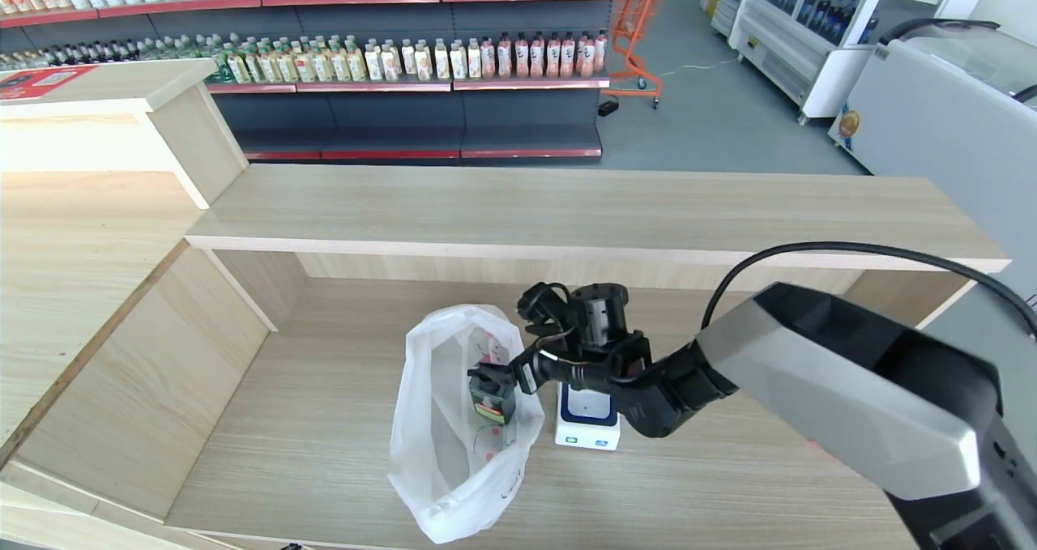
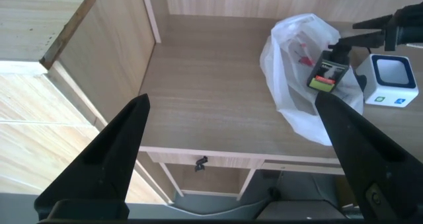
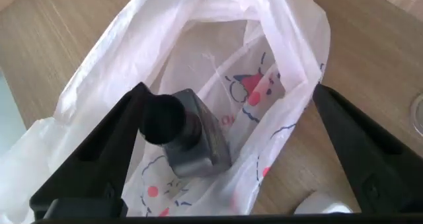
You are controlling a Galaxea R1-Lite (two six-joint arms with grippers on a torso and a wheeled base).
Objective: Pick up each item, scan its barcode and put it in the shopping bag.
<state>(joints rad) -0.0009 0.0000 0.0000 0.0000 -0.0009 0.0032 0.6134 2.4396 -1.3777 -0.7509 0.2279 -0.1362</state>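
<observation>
Right tool (image 3: 230, 90) spread wide; bottle (image 3: 192, 145) beneath, inside shopping bag (image 3: 291, 45).

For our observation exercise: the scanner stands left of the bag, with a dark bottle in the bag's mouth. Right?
No: the scanner stands right of the bag, as the head view shows. The bottle is in the bag's mouth.

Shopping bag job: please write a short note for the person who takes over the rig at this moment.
Left pincer: open, empty, above the left side of the counter.
Right pincer: open, over the mouth of the shopping bag.
Dark bottle: in the bag's mouth under the right pincer, apparently not gripped.
White scanner: on the counter beside the bag.
Done: bottle is in the bag.
Left: draw the right arm clear, then check for further items.
</observation>
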